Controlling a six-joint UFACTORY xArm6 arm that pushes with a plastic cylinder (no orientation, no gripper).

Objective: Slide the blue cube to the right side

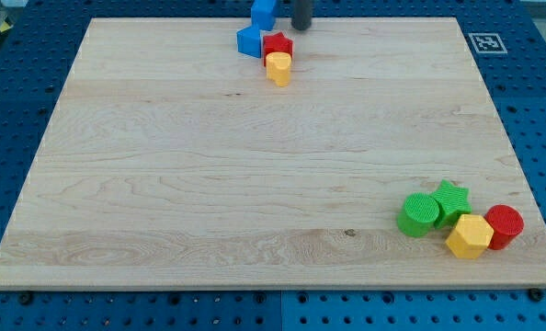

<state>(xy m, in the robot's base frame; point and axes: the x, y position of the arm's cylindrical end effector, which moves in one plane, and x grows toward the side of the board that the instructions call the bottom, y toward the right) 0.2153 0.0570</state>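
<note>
Blue cube (264, 12) sits at the worktop (255, 165) top edge. My tip (301, 27) stands just right of it; no claw, nothing held. Cube looks light, rigid, slippery: push its left face, low.

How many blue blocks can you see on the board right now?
2. A blue cube at the view's top edge, just left of my tip, and a second blue block right below it, touching the red star.
</note>
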